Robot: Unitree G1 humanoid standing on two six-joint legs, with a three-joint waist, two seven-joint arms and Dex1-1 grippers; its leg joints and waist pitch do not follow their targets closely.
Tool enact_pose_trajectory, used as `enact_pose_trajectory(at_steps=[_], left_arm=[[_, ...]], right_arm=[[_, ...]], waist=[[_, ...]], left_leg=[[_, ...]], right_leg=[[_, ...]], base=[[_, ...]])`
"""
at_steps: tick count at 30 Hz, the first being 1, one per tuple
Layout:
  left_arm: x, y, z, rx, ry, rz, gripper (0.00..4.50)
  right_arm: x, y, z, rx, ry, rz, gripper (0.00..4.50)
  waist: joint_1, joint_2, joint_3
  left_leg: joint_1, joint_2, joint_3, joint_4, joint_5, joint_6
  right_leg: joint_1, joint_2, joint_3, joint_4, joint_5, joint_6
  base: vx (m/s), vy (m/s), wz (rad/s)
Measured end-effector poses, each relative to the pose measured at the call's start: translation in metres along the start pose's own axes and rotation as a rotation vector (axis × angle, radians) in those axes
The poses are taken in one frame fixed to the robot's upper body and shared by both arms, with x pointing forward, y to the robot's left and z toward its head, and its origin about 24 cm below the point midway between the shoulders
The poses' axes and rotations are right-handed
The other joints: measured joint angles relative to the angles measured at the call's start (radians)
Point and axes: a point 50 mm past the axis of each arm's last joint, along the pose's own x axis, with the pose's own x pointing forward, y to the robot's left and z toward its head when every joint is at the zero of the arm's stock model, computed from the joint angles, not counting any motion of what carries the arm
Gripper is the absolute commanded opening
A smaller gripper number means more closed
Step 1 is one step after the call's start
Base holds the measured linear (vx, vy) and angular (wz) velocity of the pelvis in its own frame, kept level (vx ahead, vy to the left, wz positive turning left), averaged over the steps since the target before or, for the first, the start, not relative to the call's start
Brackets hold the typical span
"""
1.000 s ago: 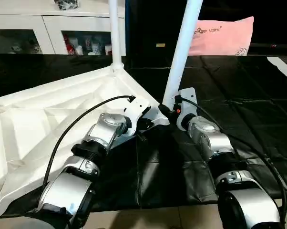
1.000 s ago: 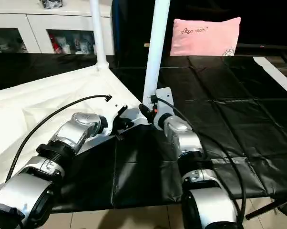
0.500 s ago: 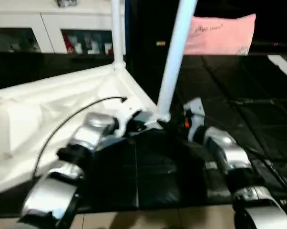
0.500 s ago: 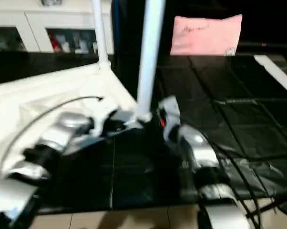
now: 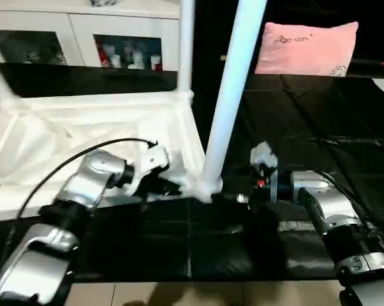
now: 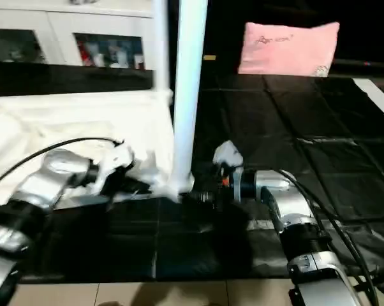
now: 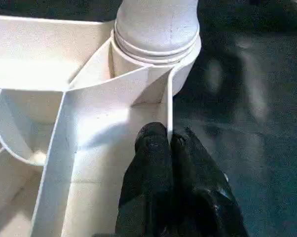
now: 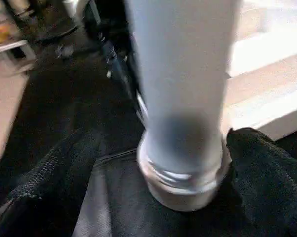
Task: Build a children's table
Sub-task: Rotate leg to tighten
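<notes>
White plastic table [image 5: 103, 127] lies upside down, ribbed underside up, w/ tube legs [image 5: 233, 95] standing in corner sockets.

text: small dark print on pink pillow [image 5: 306, 48] (letters too small to make out) | other labels, numbers, signs: none legible

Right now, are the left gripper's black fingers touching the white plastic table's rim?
Touching. The left wrist view shows the black fingers pinched shut on the thin white rim.
</notes>
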Motion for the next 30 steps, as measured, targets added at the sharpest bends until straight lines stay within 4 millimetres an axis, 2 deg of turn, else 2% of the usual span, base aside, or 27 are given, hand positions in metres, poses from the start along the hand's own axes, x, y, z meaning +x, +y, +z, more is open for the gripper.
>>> enact_pose_trajectory(at_steps=[2, 5, 7, 13, 14, 19, 20, 23, 25, 30], left_arm=[[-0.002, -0.004, -0.002, 0.004, 0.007, -0.038, 0.0], [-0.002, -0.008, -0.002, 0.012, 0.015, -0.061, 0.0], [-0.003, -0.009, -0.002, 0.015, 0.019, -0.069, 0.0], [-0.004, -0.013, -0.003, 0.007, 0.02, -0.089, 0.0], [-0.004, -0.013, -0.003, 0.007, 0.021, -0.09, 0.0], [-0.004, -0.014, -0.002, 0.007, 0.021, -0.091, 0.0], [-0.004, -0.015, -0.003, 0.007, 0.022, -0.092, 0.0], [-0.004, -0.015, -0.003, 0.005, 0.023, -0.093, 0.0], [-0.004, -0.015, -0.003, 0.003, 0.025, -0.096, 0.0], [-0.004, -0.016, -0.003, 0.0, 0.026, -0.1, 0.0]], right_arm=[[0.001, 0.002, 0.0, 0.0, 0.007, 0.038, 4.38], [0.003, 0.003, 0.001, 0.001, 0.012, 0.076, 4.05], [0.004, 0.004, 0.002, 0.002, 0.016, 0.094, 4.0], [0.007, 0.006, 0.006, -0.007, 0.018, 0.146, 3.46], [0.007, 0.006, 0.006, -0.006, 0.015, 0.151, 3.22], [0.008, 0.007, 0.006, -0.005, 0.007, 0.161, 2.95], [0.008, 0.007, 0.006, -0.005, 0.006, 0.162, 2.72], [0.008, 0.007, 0.006, 0.0, 0.005, 0.172, 2.56], [0.009, 0.008, 0.006, 0.006, 0.007, 0.181, 2.24], [0.009, 0.008, 0.006, 0.012, 0.008, 0.185, 2.01]], waist=[[0.005, 0.0, 0.0], [0.006, -0.001, 0.0], [0.006, -0.001, 0.0], [0.006, -0.002, 0.0], [0.006, -0.003, 0.0], [0.006, -0.003, 0.0], [0.006, -0.003, 0.0], [0.006, -0.003, 0.0], [0.006, -0.003, 0.0], [0.006, -0.003, 0.0]], left_leg=[[0.0, 0.0, 0.0, 0.0, 0.0, 0.0], [0.0, 0.0, 0.0, 0.001, 0.0, 0.0], [0.0, 0.0, 0.0, 0.002, 0.0, 0.0], [0.0, 0.0, 0.0, 0.002, 0.0, 0.0], [0.0, 0.0, 0.0, 0.002, 0.0, 0.0], [0.0, 0.0, 0.0, 0.002, 0.0, 0.0], [0.0, 0.0, 0.0, 0.003, 0.0, 0.0], [0.0, 0.0, 0.0, 0.003, 0.0, 0.0], [0.0, 0.0, 0.0, 0.004, 0.0, 0.0], [0.0, 0.0, 0.0, 0.005, 0.0, 0.0]], right_leg=[[0.0, 0.0, 0.0, 0.0, 0.0, 0.0], [0.0, 0.0, 0.0, 0.001, 0.0, 0.0], [0.0, 0.0, 0.0, 0.002, 0.0, 0.0], [0.0, 0.0, 0.0, 0.003, 0.0, 0.0], [0.0, 0.0, 0.0, 0.003, 0.0, 0.0], [0.0, 0.0, 0.0, 0.003, 0.0, 0.0], [0.0, 0.0, 0.0, 0.003, 0.0, 0.0], [0.0, 0.0, 0.0, 0.003, 0.0, 0.0], [0.0, 0.0, 0.0, 0.003, 0.0, 0.0], [0.0, 0.0, 0.0, 0.005, 0.0, 0.0]], base=[[0.0, 0.0, 0.0], [0.0, 0.0, 0.0], [0.0, 0.0, 0.0], [0.0, 0.0, 0.0], [0.0, 0.0, 0.0], [0.0, 0.0, 0.0], [0.0, 0.0, 0.0], [0.0, 0.0, 0.0], [0.0, 0.0, 0.0], [0.0, 0.0, 0.0]])
